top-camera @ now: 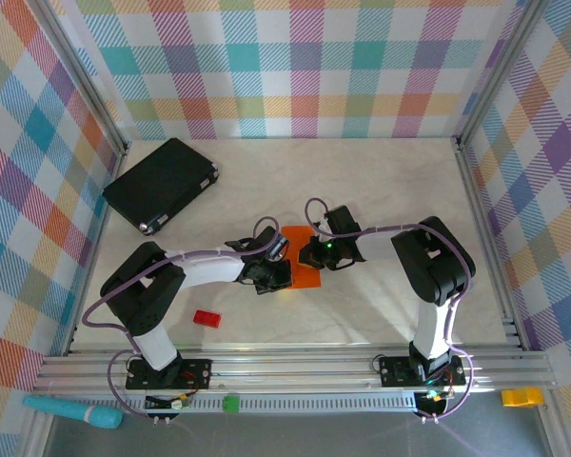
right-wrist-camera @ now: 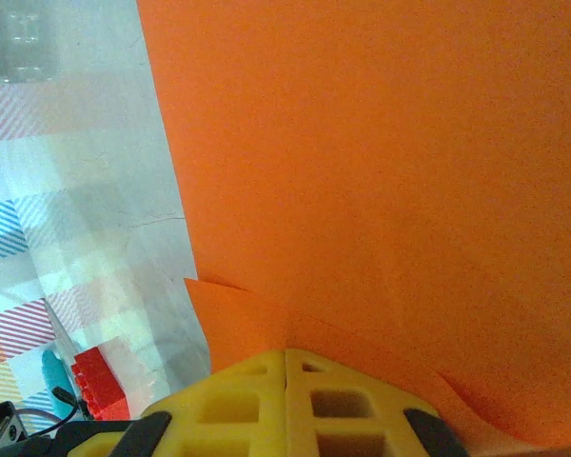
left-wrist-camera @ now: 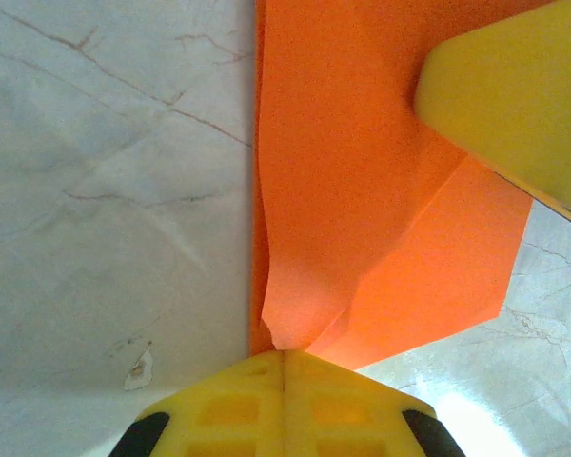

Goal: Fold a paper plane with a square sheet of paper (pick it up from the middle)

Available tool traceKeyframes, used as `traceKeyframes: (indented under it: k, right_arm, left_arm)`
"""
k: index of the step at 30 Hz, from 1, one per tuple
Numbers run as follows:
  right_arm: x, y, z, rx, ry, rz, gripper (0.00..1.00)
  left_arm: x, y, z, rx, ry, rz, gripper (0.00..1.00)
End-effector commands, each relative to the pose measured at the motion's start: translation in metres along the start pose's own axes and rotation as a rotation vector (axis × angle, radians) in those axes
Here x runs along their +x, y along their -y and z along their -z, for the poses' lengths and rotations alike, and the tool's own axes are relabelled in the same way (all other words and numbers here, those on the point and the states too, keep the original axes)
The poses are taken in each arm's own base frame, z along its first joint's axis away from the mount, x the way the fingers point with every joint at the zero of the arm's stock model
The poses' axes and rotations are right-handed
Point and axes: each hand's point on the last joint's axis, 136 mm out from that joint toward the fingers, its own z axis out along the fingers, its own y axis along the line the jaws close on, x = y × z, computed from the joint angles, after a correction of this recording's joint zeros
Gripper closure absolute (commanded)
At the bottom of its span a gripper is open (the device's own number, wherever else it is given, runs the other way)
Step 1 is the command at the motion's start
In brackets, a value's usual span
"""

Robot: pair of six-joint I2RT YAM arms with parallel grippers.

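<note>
**Both grippers closed at the orange sheet, mid-table**

The pale marbled table (top-camera: 390, 181) takes up most of the top view, with checked walls (top-camera: 295, 67) in pastel colours on three sides. The left arm (top-camera: 152, 295) and the right arm (top-camera: 433, 262) reach in from the near rail and meet near the middle of the table. The black flat case (top-camera: 160, 184) lies at the far left corner, well apart from both arms.

The square sheet of paper (top-camera: 305, 278) lies flat on the table between the two wrists, and the gripper heads cover part of it. In the left wrist view the paper (left-wrist-camera: 362, 171) is creased. One flap is folded over at an angle, and its narrow tip comes down to the fingertips.

The left gripper (top-camera: 271, 271) is at the sheet's left edge. Its yellow fingers are pressed together with no gap (left-wrist-camera: 284, 354), and their tips touch the folded tip. I cannot tell whether a layer is pinched between them.

The right gripper (top-camera: 311, 255) is over the sheet's upper right part. Its fingers are also fully together (right-wrist-camera: 285, 354), with their tips against the orange surface (right-wrist-camera: 381, 171). I cannot tell whether it has hold of the paper.

A small red block (top-camera: 206, 318) sits on the table near the left arm, apart from the paper
</note>
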Motion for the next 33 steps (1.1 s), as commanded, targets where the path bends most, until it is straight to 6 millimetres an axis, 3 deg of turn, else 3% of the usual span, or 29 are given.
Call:
traceKeyframes:
  k: [1,12,18,21,23,28,33]
  right_arm:
    - [0.05,0.116,-0.01,0.39,-0.095,-0.152,0.99]
    - [0.049,0.116,-0.011,0.391,-0.097,-0.149,0.99]
    - [0.048,0.115,-0.011,0.388,-0.096,-0.15,0.99]
    - [0.047,0.114,-0.011,0.385,-0.093,-0.15,0.99]
    - [0.046,0.114,-0.011,0.384,-0.092,-0.152,0.99]
    - [0.045,0.113,-0.011,0.379,-0.089,-0.155,0.99]
    - [0.045,0.111,-0.011,0.375,-0.087,-0.152,0.99]
  left_arm:
    - [0.016,-0.031,-0.005,-0.12,-0.053,0.013,1.0]
    - [0.024,-0.045,0.014,-0.201,-0.087,-0.05,1.0]
    - [-0.003,0.004,0.033,-0.013,0.05,-0.069,1.0]
    - [-0.016,0.027,0.032,0.091,0.098,-0.055,1.0]
    - [-0.02,0.031,0.027,0.113,0.107,-0.033,1.0]
    - [-0.022,0.027,0.009,0.094,0.091,0.008,1.0]
    - [-0.023,0.001,0.0,-0.008,0.094,0.047,1.0]
